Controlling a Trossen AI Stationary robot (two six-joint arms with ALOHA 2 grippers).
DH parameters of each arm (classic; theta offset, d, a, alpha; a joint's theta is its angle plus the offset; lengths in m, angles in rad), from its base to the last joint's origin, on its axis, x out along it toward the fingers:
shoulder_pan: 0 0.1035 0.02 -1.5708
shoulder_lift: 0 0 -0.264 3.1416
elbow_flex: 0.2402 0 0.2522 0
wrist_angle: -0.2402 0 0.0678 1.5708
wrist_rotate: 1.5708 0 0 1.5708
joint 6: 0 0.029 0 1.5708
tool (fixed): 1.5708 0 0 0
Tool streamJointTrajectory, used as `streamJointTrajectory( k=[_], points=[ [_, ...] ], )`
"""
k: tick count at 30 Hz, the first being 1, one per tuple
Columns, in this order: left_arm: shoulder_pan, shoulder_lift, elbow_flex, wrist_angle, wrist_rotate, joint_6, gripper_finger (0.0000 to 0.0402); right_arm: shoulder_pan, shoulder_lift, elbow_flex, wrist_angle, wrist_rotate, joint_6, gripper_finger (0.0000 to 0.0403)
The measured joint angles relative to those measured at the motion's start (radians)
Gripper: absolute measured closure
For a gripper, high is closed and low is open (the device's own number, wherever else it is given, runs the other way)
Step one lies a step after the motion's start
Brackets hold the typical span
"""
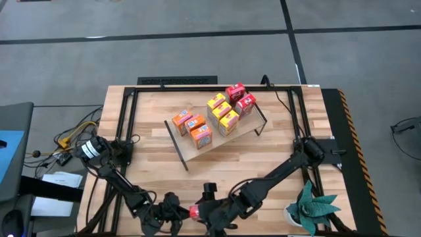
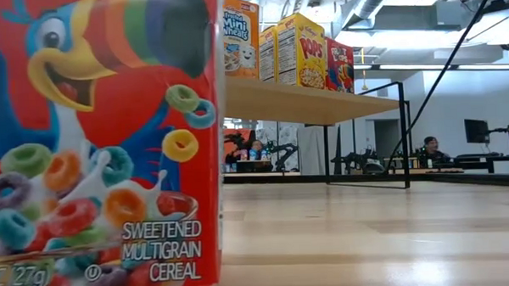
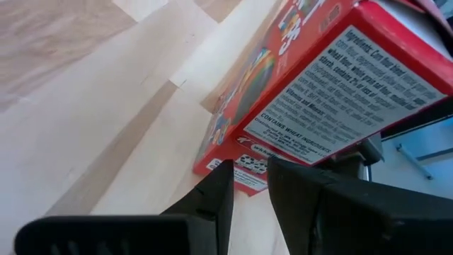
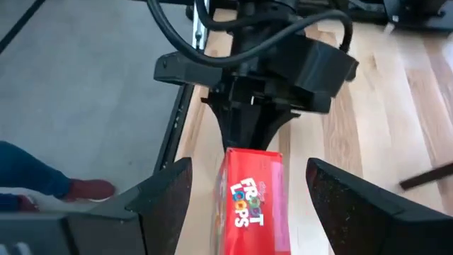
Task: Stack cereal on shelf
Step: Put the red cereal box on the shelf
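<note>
high: looked straight down, far | low: table-level, close behind red cereal box (image 2: 102, 148) | wrists: shared that box (image 4: 253, 202)

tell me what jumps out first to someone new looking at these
A red Froot Loops box stands at the table's near edge, filling the left part of the low view, with the left gripper and right gripper on either side of it. Farther back, eight cereal boxes sit on the shelf.

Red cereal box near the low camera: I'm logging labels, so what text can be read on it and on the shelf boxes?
"SWEETENED MULTIGRAIN CEREAL" and "27g": red cereal box front.
"FROOT LOOPS": its top.
"CONTAINS WHEAT INGREDIENTS": its side panel; finer print unreadable.
"POPS": yellow box on the shelf.
Other shelf boxes: blurred.
</note>
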Motion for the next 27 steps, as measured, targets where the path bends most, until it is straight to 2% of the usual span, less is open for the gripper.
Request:
streamJointTrajectory(
  k=[15,27],
  points=[
    [0.020,-0.001,0.000,0.000,-0.045,-0.001,0.0326,-0.038,0.000,-0.023,-0.103,0.005,0.114,0.0101],
    [0.047,-0.001,0.000,0.000,-0.045,-0.004,0.0326,-0.037,-0.001,-0.043,-0.083,0.016,0.209,0.0101]
  ],
)
